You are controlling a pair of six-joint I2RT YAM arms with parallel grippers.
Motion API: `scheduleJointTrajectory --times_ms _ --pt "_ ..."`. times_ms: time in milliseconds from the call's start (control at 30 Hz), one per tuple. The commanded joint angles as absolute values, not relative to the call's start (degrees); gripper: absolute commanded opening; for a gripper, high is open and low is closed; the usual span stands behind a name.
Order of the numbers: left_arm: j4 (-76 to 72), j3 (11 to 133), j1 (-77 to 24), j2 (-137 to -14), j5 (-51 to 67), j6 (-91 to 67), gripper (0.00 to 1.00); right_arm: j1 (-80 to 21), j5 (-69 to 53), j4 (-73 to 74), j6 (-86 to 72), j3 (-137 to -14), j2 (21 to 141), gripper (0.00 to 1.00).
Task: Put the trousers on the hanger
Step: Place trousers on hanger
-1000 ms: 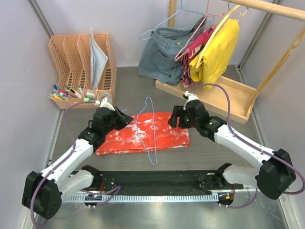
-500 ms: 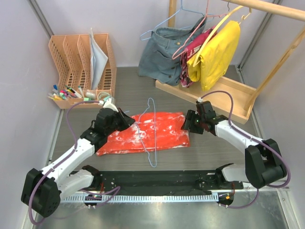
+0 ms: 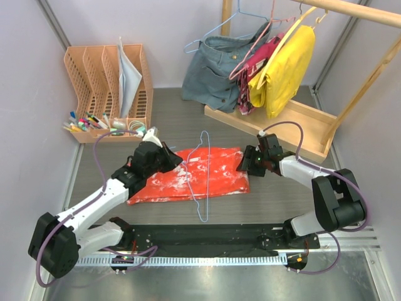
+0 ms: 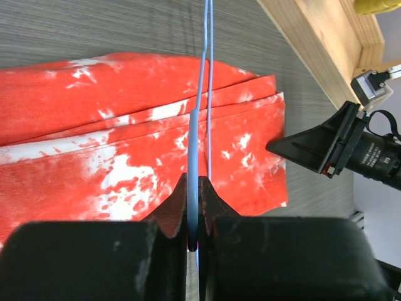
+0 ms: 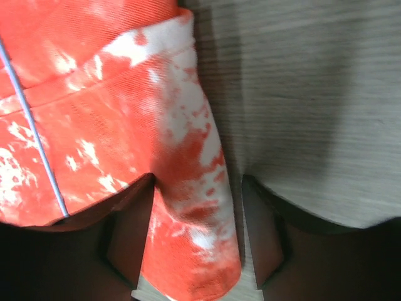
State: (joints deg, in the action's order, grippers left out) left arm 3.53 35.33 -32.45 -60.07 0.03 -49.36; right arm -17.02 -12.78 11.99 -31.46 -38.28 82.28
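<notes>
Left hand grips a thin light-blue wire hanger over folded red-orange, white-splotched fabric trousers on the grey desk.
The left hand is clamped tight on the wire, which runs across the trousers' middle. The right hand is spread wide, its fingers straddling the trousers' right edge.

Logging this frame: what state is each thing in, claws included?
trousers: folded, lying flat on the table, not on the hanger.
hanger: held in the air above the trousers, wire pinched by the left claw.
left claw: shut on the hanger.
right claw: open, one finger on either side of the trousers' end.
denim garment: hanging up.
yellow garment: hanging up.
</notes>
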Motion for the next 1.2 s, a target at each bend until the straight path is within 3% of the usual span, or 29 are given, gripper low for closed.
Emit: scheduleJointTrajectory --times_ms 0,67,100,167,267,467,867,1167 --pt "4.92 35.77 -32.87 -61.87 -3.69 -49.66 0.0 -16.79 -16.69 6.77 -33.4 -37.18 84.2 0.5" --pt "5.8 36.03 -33.48 -62.14 -4.48 -49.4 0.0 -16.61 -19.15 6.77 -33.31 -37.7 84.29 0.3" --pt "6.06 36.3 -33.57 -62.31 -5.09 -49.31 0.0 -16.61 -20.2 7.12 -33.14 -39.01 84.03 0.13" --pt "6.33 36.47 -33.66 -62.49 -5.19 -49.31 0.0 -16.61 -21.97 10.19 -34.09 -40.95 82.1 0.01" --pt "6.42 36.91 -33.93 -62.67 -5.36 -49.66 0.0 -16.79 -25.75 12.13 -39.69 -44.73 78.33 0.01" --pt "6.42 37.88 -34.1 -63.11 -5.01 -50.62 0.0 -26.53 -24.53 6.96 -49.74 -51.06 75.94 0.01" --pt "6.06 38.93 -34.1 -60.73 -4.83 -51.06 0.0 -40.24 -22.85 -4.83 -54.84 -55.8 95.0 0.01" --pt "5.27 40.34 -34.1 -60.82 -4.04 -51.68 0.0 -43.33 -19.87 -9.84 -57.74 -53.53 104.58 0.01"
